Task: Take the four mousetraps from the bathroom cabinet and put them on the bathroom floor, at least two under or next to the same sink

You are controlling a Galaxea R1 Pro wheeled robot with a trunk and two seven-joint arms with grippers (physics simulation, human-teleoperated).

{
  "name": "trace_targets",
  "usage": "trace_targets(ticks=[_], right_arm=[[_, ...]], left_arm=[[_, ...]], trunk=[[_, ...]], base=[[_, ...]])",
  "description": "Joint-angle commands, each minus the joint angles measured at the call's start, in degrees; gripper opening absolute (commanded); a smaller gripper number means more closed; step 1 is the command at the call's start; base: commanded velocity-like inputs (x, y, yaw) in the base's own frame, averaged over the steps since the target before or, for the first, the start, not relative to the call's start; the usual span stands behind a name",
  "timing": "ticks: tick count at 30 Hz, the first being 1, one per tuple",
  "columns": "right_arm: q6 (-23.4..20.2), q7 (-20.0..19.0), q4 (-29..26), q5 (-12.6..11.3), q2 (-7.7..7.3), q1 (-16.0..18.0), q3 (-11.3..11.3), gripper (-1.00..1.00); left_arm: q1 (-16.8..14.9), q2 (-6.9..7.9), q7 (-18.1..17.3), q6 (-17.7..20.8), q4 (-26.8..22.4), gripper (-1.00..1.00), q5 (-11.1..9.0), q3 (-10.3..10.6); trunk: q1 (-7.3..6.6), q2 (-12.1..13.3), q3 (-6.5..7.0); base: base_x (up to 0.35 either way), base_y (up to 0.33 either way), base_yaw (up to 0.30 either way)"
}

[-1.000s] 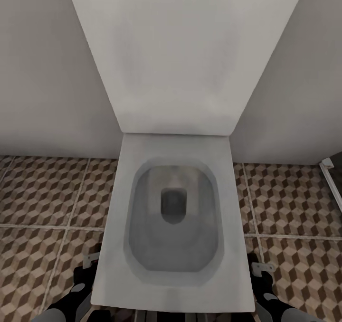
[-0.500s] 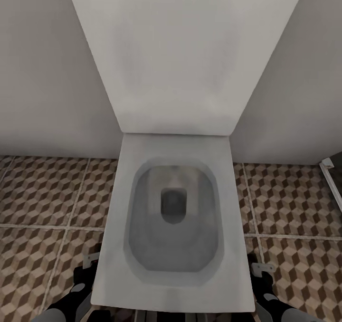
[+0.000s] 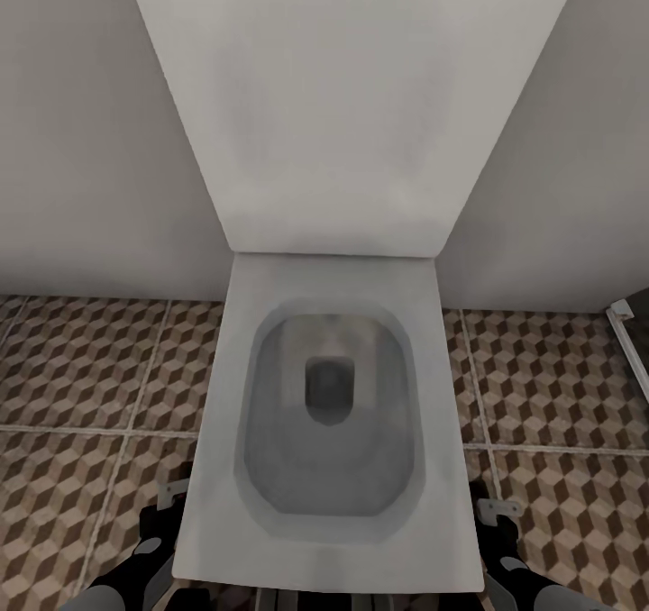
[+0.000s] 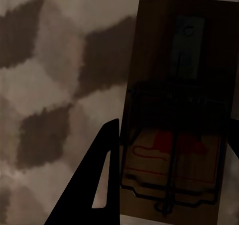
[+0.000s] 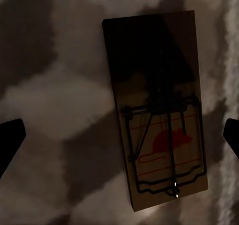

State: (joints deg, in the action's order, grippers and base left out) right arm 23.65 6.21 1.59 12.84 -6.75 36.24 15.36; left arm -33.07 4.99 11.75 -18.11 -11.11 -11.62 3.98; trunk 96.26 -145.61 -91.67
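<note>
A mousetrap (image 4: 164, 60), a small brown board with a dark wire and a red mouse print, sits between the fingers (image 4: 104, 180) of my left gripper (image 4: 175, 128), which press on its two long edges just above the bathroom floor (image 4: 50, 85). A second mousetrap (image 5: 159, 135) lies flat on the bathroom floor (image 5: 59, 100), with my right gripper (image 5: 124, 127) open wide above it and its fingertips far apart on either side. In the head view my left gripper (image 3: 169, 501) and right gripper (image 3: 491, 507) hang low on either side of the toilet.
A white toilet (image 3: 329, 539) with its lid raised stands straight ahead against the pale wall, between my two arms. Cube-patterned tiles (image 3: 81, 368) spread to both sides. A dark frame edge (image 3: 631, 341) shows at the far right.
</note>
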Motion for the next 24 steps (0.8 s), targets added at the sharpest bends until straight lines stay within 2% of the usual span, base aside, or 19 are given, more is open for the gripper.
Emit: trace_targets(ticks=[1,18,19,24], right_arm=[[0.3,0.3,0.2,0.6,-0.01,0.1,0.4,1.00],[0.3,0.3,0.2,0.6,-0.01,0.1,0.4,1.00],[0.3,0.3,0.2,0.6,-0.01,0.1,0.4,1.00],[0.3,0.3,0.2,0.5,-0.01,0.1,0.4,1.00]], left_arm=[[0.0,0.02,0.6,0.3,0.2,-1.00,-0.9,0.9],[0.0,0.07,0.6,0.3,0.3,-1.00,-1.0,0.8],[0.0,0.08,0.6,0.3,0.3,1.00,-1.0,0.8],[0.0,0.11,0.6,0.4,0.5,1.00,-1.0,0.8]], trunk=[[0.00,0.0,-0.04],[0.00,0.0,-0.04],[0.00,0.0,-0.04],[0.00,0.0,-0.04]], base=[[0.000,0.000,0.000],[0.000,0.000,0.000],[0.000,0.000,0.000],[0.000,0.000,0.000]])
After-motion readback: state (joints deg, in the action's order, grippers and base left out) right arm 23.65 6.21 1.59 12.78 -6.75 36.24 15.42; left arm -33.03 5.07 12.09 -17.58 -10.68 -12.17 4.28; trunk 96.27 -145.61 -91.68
